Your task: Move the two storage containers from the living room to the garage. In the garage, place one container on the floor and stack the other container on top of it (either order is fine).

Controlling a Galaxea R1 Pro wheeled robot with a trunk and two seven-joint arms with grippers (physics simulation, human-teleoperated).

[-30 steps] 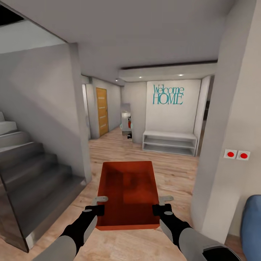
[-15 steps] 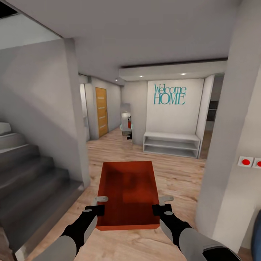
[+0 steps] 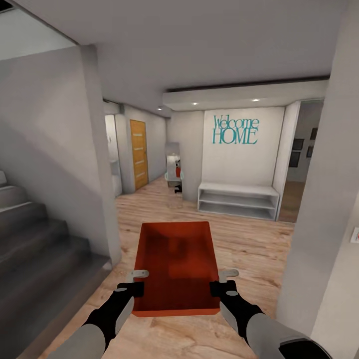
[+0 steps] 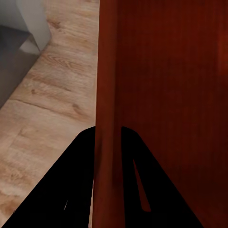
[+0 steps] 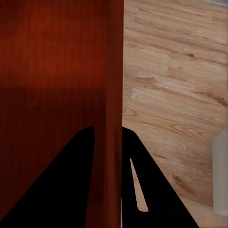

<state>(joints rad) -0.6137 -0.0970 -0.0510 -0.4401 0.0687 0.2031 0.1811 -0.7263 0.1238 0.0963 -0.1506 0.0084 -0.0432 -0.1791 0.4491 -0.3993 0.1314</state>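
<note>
Head view showed each hand, left hand [image 3: 130, 282] and right hand [image 3: 221, 281], pinching a thin wall of the bin [image 3: 175, 264], which looked light, stiff, slippery-sided.

— What colour was the storage container [image 3: 175, 267]?
— Red-orange, plain, held over pale wood-plank flooring [image 3: 249, 244] with brown grain.
— And beyond it?
— A white wall carried teal "Welcome HOME" lettering [image 3: 235, 129] above a white bench [image 3: 238, 199]; left of that stood an orange-brown door [image 3: 139, 153].
— The stairs [image 3: 35, 249]?
— Grey.
</note>
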